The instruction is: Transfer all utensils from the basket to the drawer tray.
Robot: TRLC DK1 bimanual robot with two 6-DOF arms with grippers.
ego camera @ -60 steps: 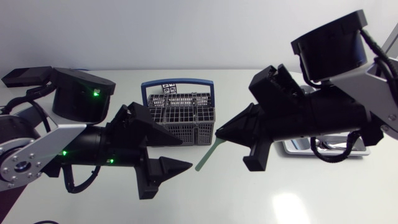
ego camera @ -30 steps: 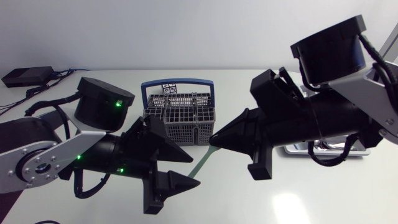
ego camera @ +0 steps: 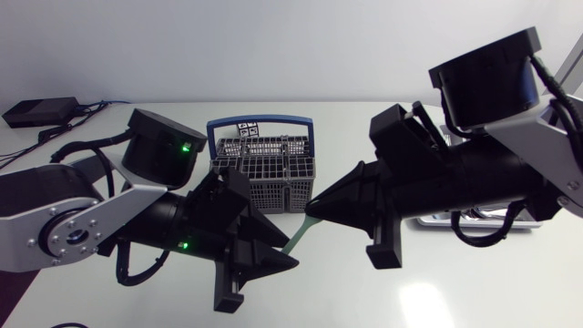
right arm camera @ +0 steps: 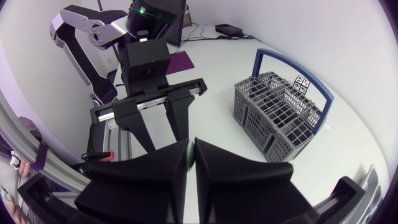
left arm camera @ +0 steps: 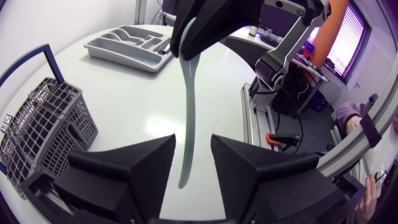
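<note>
My right gripper is shut on one end of a long pale green utensil, held above the table in front of the grey wire basket with its blue handle. The utensil's free end hangs down between the fingers of my left gripper. In the left wrist view the utensil runs from the right gripper into the gap of the left gripper, whose fingers stand apart with a slit on either side. The grey drawer tray lies under my right arm, mostly hidden.
The basket stands beside my left gripper, and the tray lies farther off behind the right gripper. A black box with cables sits at the table's far left. Bare white tabletop stretches in front of both arms.
My left arm has swung toward the middle and brought its gripper up around the utensil's free end, with the fingers drawing closer together. The right arm has shifted only slightly left.
</note>
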